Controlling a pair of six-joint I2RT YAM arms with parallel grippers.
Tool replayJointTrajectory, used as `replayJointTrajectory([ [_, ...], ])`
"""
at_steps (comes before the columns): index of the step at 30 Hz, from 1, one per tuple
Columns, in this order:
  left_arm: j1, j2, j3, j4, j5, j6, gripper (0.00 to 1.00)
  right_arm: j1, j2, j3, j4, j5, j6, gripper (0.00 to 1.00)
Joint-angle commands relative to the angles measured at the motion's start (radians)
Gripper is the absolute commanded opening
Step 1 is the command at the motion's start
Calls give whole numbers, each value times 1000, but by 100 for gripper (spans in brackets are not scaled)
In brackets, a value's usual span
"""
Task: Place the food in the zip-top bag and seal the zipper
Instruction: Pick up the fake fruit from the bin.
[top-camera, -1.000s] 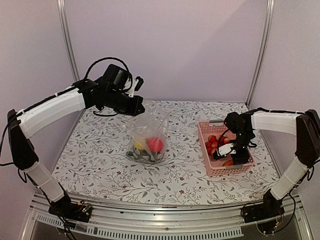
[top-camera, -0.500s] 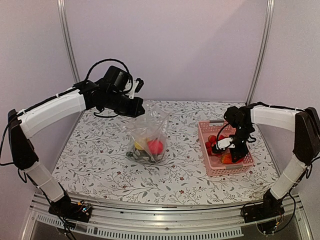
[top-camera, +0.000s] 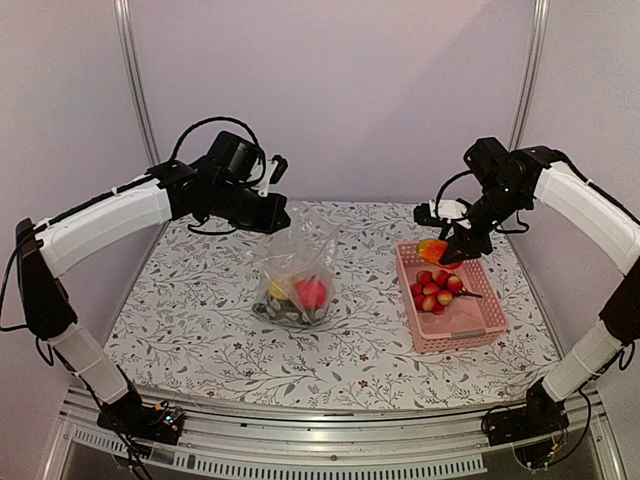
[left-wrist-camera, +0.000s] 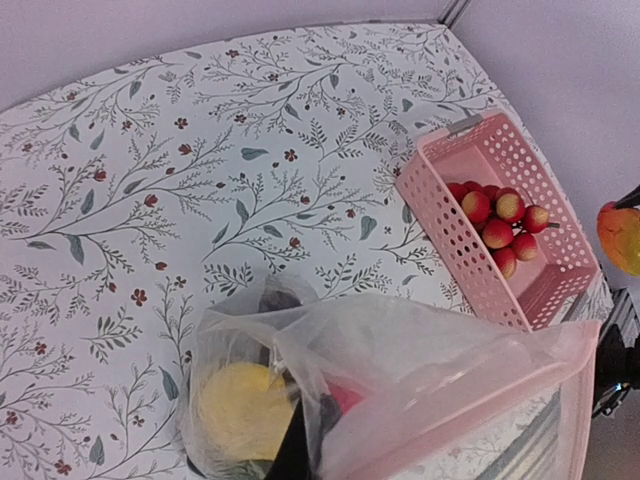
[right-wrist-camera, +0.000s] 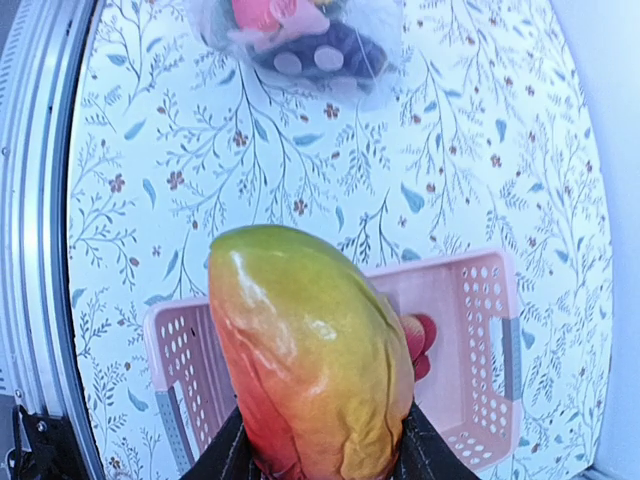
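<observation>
The clear zip-top bag (top-camera: 296, 262) stands mid-table, and my left gripper (top-camera: 271, 213) is shut on its top edge, holding the mouth up. Inside lie a yellow piece (top-camera: 277, 290), a red piece (top-camera: 311, 291) and a dark green piece (top-camera: 283, 313). In the left wrist view the bag (left-wrist-camera: 420, 360) fills the bottom, its pinkish zipper strip (left-wrist-camera: 480, 405) across it. My right gripper (top-camera: 447, 250) is shut on an orange-yellow-red toy fruit (top-camera: 433, 248), held above the far end of the pink basket (top-camera: 462, 341). The fruit (right-wrist-camera: 310, 350) fills the right wrist view. Cherry tomatoes (top-camera: 436, 289) lie in the basket.
The basket (right-wrist-camera: 470, 350) stands at the right of the flowered table, the bag (right-wrist-camera: 300, 40) to its left. The table's metal front rail (top-camera: 330, 445) runs along the near edge. Walls and posts close the back and sides.
My right gripper has risen out of the basket with the orange-yellow fruit and moved toward the back and left. The left arm and bag have stayed put.
</observation>
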Motion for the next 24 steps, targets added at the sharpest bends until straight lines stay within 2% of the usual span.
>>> replayJointTrajectory([
  [1, 4, -23, -12, 9, 3, -2, 0, 57, 12, 94, 15, -165, 71, 32],
  [8, 4, -35, -17, 10, 6, -11, 0, 148, -53, 113, 298, -324, 233, 33],
  [14, 3, -39, -12, 15, 16, -16, 0, 223, -51, 144, 532, -464, 439, 36],
  [24, 3, -53, -19, 15, 24, -19, 0, 334, 86, 161, 804, -425, 651, 38],
])
